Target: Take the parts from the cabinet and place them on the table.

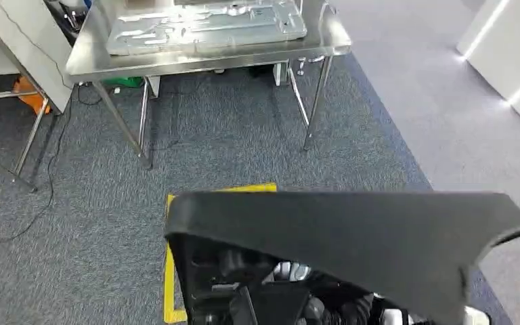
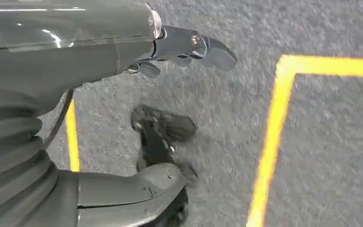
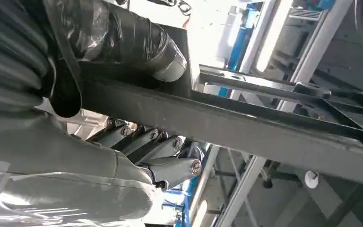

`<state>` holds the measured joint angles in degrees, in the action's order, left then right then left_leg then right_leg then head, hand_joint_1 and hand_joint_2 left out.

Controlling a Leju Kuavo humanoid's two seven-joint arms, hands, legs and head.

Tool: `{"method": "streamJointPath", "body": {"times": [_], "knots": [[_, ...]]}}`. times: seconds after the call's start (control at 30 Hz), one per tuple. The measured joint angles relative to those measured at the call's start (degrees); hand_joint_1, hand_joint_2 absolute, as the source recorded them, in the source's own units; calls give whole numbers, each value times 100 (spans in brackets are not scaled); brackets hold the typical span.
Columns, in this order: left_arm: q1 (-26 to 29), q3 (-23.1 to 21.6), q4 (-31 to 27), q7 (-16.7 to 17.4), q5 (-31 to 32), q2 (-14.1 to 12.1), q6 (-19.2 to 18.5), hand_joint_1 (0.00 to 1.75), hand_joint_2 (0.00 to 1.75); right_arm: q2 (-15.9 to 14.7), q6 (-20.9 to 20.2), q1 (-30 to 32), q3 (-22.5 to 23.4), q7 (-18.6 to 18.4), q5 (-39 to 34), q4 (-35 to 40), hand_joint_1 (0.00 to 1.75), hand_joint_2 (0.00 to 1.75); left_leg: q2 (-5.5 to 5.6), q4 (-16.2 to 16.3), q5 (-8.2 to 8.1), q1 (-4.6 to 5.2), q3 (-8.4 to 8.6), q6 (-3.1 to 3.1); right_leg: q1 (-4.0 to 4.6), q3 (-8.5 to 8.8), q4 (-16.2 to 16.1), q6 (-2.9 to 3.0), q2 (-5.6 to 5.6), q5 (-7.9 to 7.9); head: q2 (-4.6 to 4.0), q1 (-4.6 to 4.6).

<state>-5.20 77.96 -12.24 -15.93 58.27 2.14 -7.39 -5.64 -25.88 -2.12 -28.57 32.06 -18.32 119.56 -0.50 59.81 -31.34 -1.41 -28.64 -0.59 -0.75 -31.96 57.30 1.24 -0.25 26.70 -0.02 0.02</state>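
Observation:
A large flat black part (image 1: 352, 230) with a flared end hangs low in the head view, close in front of my body. In the right wrist view my right hand (image 3: 99, 142) grips this black part (image 3: 246, 127): the thumb (image 3: 137, 42) lies on one face and the fingers (image 3: 170, 165) curl against the other. My left hand (image 2: 99, 52) hangs over the grey carpet, with the fingers and thumb (image 2: 137, 189) apart and nothing between them. Ahead stands a steel table (image 1: 203, 61) carrying flat silver metal parts (image 1: 203, 27).
Yellow tape (image 1: 170, 271) marks a box on the carpet at my feet. A second steel frame (image 1: 13, 95) with an orange object (image 1: 30, 95) stands at the left, with cables trailing on the floor. White furniture (image 1: 508, 47) stands at the far right.

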Motion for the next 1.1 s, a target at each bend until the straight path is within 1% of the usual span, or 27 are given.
{"method": "streamJointPath", "body": {"times": [0.07, 0.1, 0.13, 0.17, 0.2, 0.27, 0.3, 0.33, 0.37, 0.43, 0.47, 0.5, 0.53, 0.6, 0.63, 0.67, 0.7, 0.73, 0.77, 0.8, 0.83, 0.87, 0.9, 0.97, 1.0, 1.03, 1.1], "knots": [[-1, 0, 0, -4, -9, 2, -9, 0, 175, -2, -2, -7, 7, -18, -11, -24, 143, 175, 2, 878, -430, 8, -518, -34, 30, 25, 1, 63, 3, 46, 0, -7], [13, 2, 0, -4, -11, 2, -9, 0, 175, -6, -2, -6, 9, -20, -11, -48, 143, 175, 6, 1293, -584, 12, -789, -47, 50, 40, 1, 79, 14, 69, 0, -4], [27, 2, 0, -4, -13, 2, -7, 0, 175, -9, -2, -2, 9, -20, -11, -61, 143, 175, 7, 1477, -589, 16, -938, -33, 65, 70, -1, 83, 32, 88, 0, -7], [42, 2, 0, -4, -13, 4, -7, 0, 175, -15, -2, -1, 13, -20, -11, -83, 143, 175, 8, 1415, -439, 25, -983, -5, 80, 125, -8, 81, 48, 123, 0, -5], [47, 2, 0, -4, -15, 9, -9, 0, 175, -17, -7, -1, 18, -20, -13, -99, 143, 175, 11, 1095, -175, 36, -898, 29, 94, 186, -10, 82, 62, 160, 0, -7], [47, 9, 0, -17, -28, 7, -18, 0, 175, -20, -61, -1, 29, -20, -13, -103, 143, 175, 14, 50, 498, 99, -518, 170, 125, 316, -26, 74, 61, 238, 0, -5], [49, 18, 0, -24, -35, -11, -18, 0, 175, -20, -85, 2, 37, -20, -18, -105, 143, 175, 15, -188, 545, 136, -428, 264, 96, 353, -48, 66, 60, 259, 0, -2], [48, 22, 2, -31, -44, -11, -22, 0, 175, -22, -96, 5, 50, -20, -22, -114, 143, 175, 14, -169, 232, 187, -479, 265, 106, 354, -58, 19, 87, 278, 0, -5], [40, 22, 0, -42, -50, -11, -27, 0, 175, -24, -105, 7, 59, -22, -26, -116, 143, 175, 38, -212, 250, 198, -440, 288, 87, 338, -75, -35, 80, 302, 0, -13], [74, 28, 0, -48, -50, -15, -20, 0, 175, -30, -103, 19, 70, -24, -28, -120, 143, 175, 53, -341, 456, 173, -361, 359, 105, 402, 29, -100, 77, 204, 0, -13], [76, 31, 0, -48, -50, -13, -24, 0, 175, -35, -103, 19, 81, -24, -26, -120, 143, 175, 45, -379, 507, 119, -255, 359, 122, 399, 74, -129, 77, 272, 0, -18], [68, 31, 0, -52, -50, -13, -26, 0, 175, -37, -103, 16, 92, -24, -24, -118, 143, 175, 34, -391, 504, 108, -205, 370, 108, 359, 234, -174, 63, 389, 0, -11], [54, 31, 0, -55, -48, -13, -31, 0, 175, -39, -101, 5, 105, -22, -20, -118, 143, 175, 32, -390, 489, 105, -201, 390, 90, 141, 595, -215, 64, 574, 0, -13], [49, 33, 0, -55, -48, -13, -31, 0, 175, -41, -96, 25, 109, -24, 15, -125, 143, 175, 33, -389, 443, 105, -191, 389, 42, -406, 1430, -274, 62, 963, 0, -13], [52, 33, 0, -55, -48, -13, -31, 0, 175, -46, -92, 33, 112, -24, 17, -133, 143, 175, 34, -383, 413, 102, -174, 379, 18, -628, 1704, -300, 59, 1029, 0, -13], [60, 33, 0, -55, -48, -13, -31, 0, 175, -48, -90, 39, 112, -26, 37, -142, 143, 175, 36, -382, 376, 98, -134, 363, -8, -725, 1716, -322, 56, 932, 0, -13], [69, 33, 0, -55, -46, -11, -33, 0, 175, -50, -77, 43, 112, -26, 74, -147, 143, 175, 39, -381, 331, 91, -71, 347, -23, -683, 1466, -311, 50, 689, 0, -13], [69, 35, 0, -55, -46, -11, -33, 0, 175, -52, -55, 43, 112, -24, 131, -147, 143, 175, 47, -381, 284, 79, 5, 327, -31, -538, 1039, -302, 46, 380, 0, -13], [69, 35, 0, -52, -46, -11, -33, 0, 175, -59, -26, 37, 114, -18, 199, -147, 143, 175, 87, -381, 232, 70, 85, 299, -37, -349, 528, -318, 53, 34, 0, -11], [63, 35, 0, -52, -46, -9, -33, 0, 175, -72, 13, 37, 116, -11, 262, -149, 143, 175, 136, -387, 176, 64, 143, 250, -52, -211, 57, -331, 128, -234, 0, -13], [34, 37, 0, -48, -46, -9, -33, 0, 175, -94, 37, 46, 123, -9, 312, -164, 143, 175, 145, -386, 160, 60, 167, 222, -10, -236, 131, -315, 201, 31, 0, -11], [0, 37, 0, -46, -46, -7, -33, 0, 175, -107, 46, 48, 133, -9, 343, -166, 143, 175, 177, -388, 129, 54, 121, 169, 21, -222, 109, -232, 194, 117, 2, -16], [-1, 37, 0, -44, -44, -7, -33, 0, 175, -120, 50, 59, 142, -15, 380, -166, 143, 175, 193, -421, 113, 50, 152, 135, 35, -193, 55, -168, 182, -59, 0, -5], [29, 37, 0, -44, -44, 7, -33, 0, 175, -144, 72, 35, 147, -18, 422, -182, 143, 175, 202, -375, 169, 67, 256, 79, 29, -104, 11, -67, 123, -26, 0, -7], [31, 37, 0, -42, -44, 4, -33, 0, 175, -146, 90, 33, 147, -18, 446, -182, 143, 175, 190, -316, 106, 51, 213, 61, -12, -16, -35, -38, 99, -36, 0, -11], [22, 37, 0, -44, -46, 7, -33, 0, 175, -155, 109, 30, 147, -20, 459, -184, 143, 175, 134, -128, 18, 47, 148, 50, -7, 40, -54, -4, 52, -15, 0, -11], [-2, 37, 0, -46, -48, 7, -33, 0, 175, -186, 120, 27, 147, -35, 459, -199, 143, 175, 99, 681, -318, 38, -360, 15, 13, 75, -54, 53, -11, 39, 0, -13]]}}
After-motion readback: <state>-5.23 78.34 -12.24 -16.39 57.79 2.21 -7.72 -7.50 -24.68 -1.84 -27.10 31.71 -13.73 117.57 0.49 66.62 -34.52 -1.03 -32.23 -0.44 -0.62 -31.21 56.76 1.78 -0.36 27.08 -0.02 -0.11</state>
